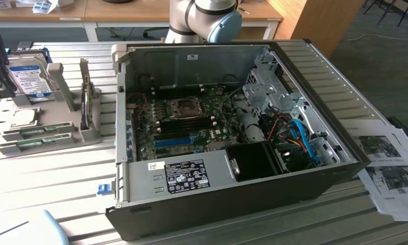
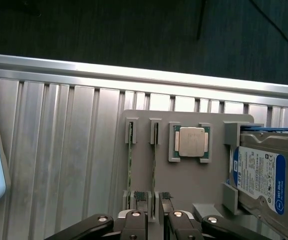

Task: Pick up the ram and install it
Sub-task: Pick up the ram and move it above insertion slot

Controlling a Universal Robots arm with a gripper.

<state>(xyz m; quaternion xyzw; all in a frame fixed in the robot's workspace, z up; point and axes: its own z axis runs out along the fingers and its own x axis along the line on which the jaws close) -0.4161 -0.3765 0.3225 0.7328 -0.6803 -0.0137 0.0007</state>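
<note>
My tool (image 2: 153,198) wide, poised over upright ram (image 2: 153,165) in grey holder (image 2: 193,182); I judge: centre stick between pads, stay square.

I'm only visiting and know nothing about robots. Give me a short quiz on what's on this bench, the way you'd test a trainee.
1. True or false: the hard drive is already mounted inside the computer case.
2. How many ram sticks stand on edge in the gray holder? A) one B) two C) four
3. Fill in the blank: the gripper hangs over the holder with its jaws ___.

Key:
1. False. The drive sits in the holder, next to the CPU.
2. B
3. open
</note>
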